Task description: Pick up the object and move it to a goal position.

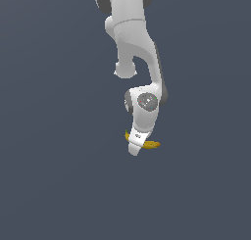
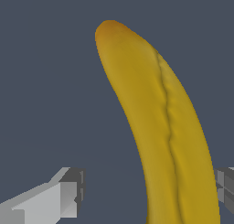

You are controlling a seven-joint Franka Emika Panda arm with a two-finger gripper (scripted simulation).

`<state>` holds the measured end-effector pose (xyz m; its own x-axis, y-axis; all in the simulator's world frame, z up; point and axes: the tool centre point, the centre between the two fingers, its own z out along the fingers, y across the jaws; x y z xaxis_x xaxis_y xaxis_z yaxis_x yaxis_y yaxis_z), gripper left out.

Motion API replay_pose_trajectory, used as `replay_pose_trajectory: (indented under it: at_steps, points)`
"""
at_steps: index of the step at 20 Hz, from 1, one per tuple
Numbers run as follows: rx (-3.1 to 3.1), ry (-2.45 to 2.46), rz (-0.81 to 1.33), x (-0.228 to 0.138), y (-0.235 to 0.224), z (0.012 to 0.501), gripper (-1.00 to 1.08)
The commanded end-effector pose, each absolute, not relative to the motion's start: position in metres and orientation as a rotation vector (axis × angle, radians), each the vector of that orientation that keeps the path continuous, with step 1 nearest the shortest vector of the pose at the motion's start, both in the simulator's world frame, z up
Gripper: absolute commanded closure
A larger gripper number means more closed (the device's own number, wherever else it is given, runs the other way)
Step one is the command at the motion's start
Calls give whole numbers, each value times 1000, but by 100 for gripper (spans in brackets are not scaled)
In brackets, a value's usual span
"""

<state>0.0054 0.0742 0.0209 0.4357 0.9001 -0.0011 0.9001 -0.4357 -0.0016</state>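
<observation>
Exterior view: the arm [image 1: 135, 48] reaches down from the top of frame, its wrist bent so the gripper [image 1: 135, 147] points downward and covers the middle of the banana [image 1: 152, 144]. Only the two ends of the banana show past the gripper body, one on each side. No edges or corners of the grey surface [image 1: 49, 185] are in frame, so the position on it cannot be given beyond roughly mid-scene.

Wrist view: close look the other camera lacks. The banana fills the picture lengthwise, curved, with its brownish end [image 2: 109, 29] far from the camera and a dark seam along the skin. One finger [image 2: 68, 193] stands well clear of the fruit on one side; the other finger [image 2: 226, 186] sits just beside it on the opposite side, contact unclear.

Gripper state: fingers spread apart, banana between them, off-centre toward one finger, not clamped.
</observation>
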Motion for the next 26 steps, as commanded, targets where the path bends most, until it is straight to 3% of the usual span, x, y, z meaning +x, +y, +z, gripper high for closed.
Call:
replay_pose_trajectory:
  at_steps: [1, 2, 16, 26]
  points:
    - [-2662, -1669, 0, 6, 74, 19, -92]
    - [-2662, -1669, 0, 6, 74, 19, 108]
    - [-2664, -1669, -2, 8, 70, 25, 108]
    - [-2663, -1670, -2, 16, 30, 83, 108]
